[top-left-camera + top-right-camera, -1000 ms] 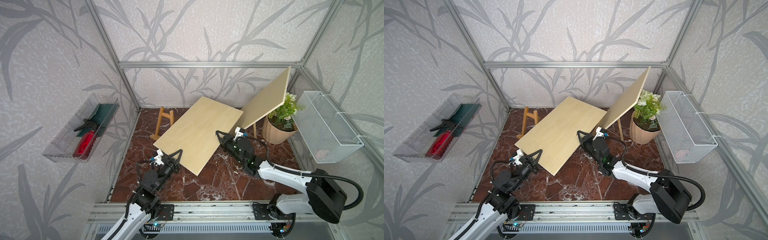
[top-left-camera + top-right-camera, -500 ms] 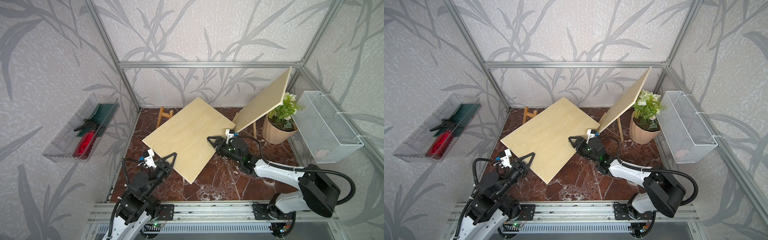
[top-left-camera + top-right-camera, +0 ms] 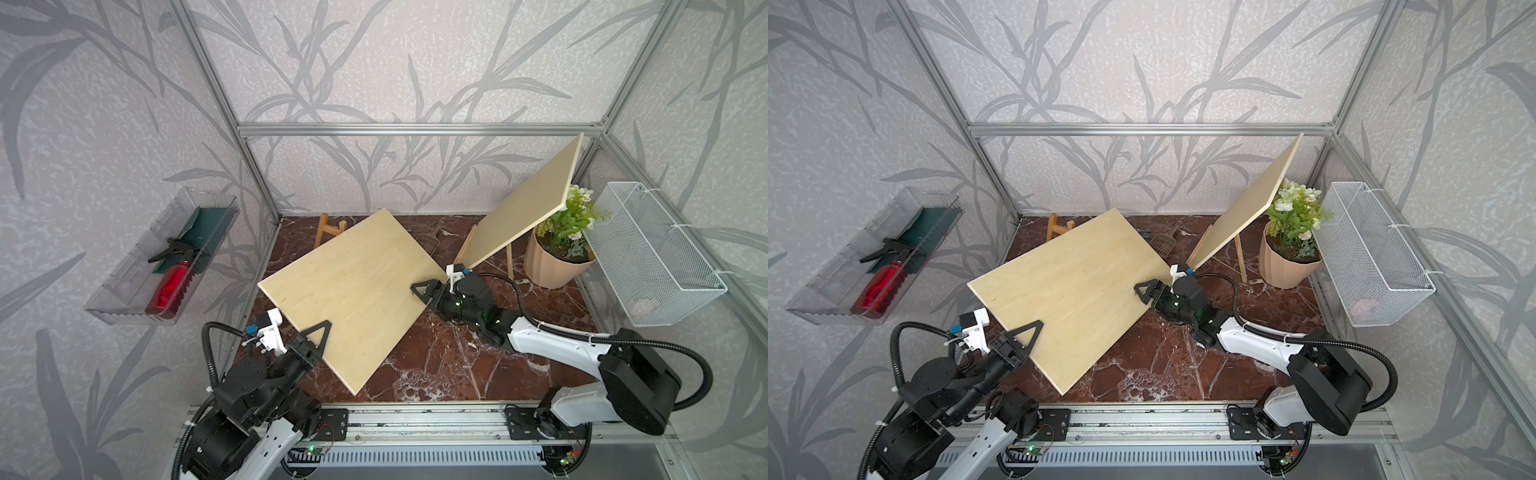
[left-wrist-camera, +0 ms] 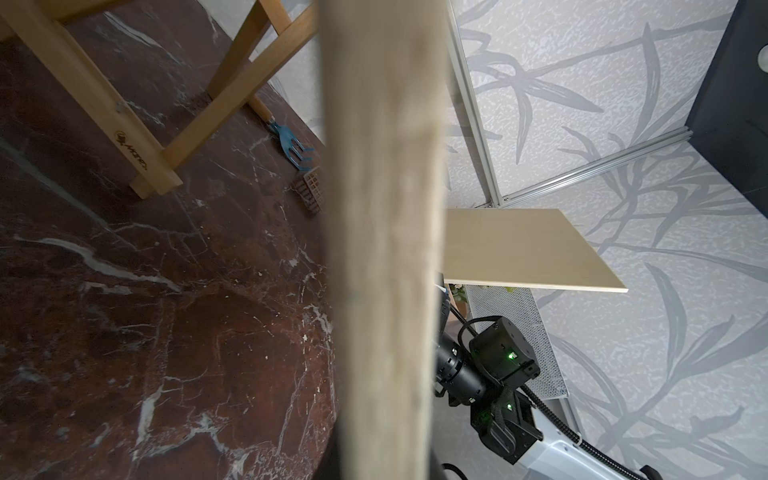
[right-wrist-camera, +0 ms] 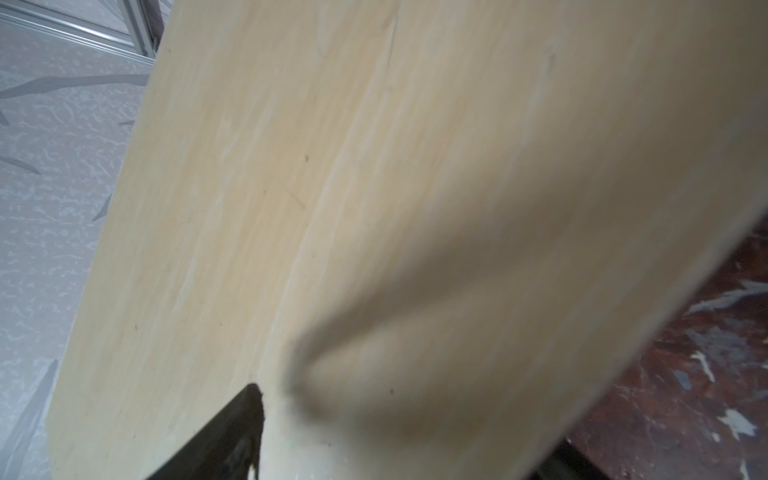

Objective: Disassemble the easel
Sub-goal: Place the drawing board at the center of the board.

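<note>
Mostly hidden: left-corner easel (image 3: 322, 229) under centre board (image 3: 353, 291); right wrist view blurred.

two pale wooden boards: the large board (image 3: 353, 299) and the leaning board (image 3: 528, 220). two small wooden easels: the back easel (image 3: 321, 230) and the right easel (image 3: 509, 262). two grippers: the left gripper (image 3: 321, 334) and the right gripper (image 3: 424, 291). one potted plant (image 3: 548, 268). one white wire basket (image 3: 656, 249). one clear tray (image 3: 120, 286), with one red spray bottle (image 3: 168, 289) and one green cloth (image 3: 210, 222) in it. one brown scoop (image 3: 1163, 245). one blue hand rake (image 4: 296, 147).
</note>
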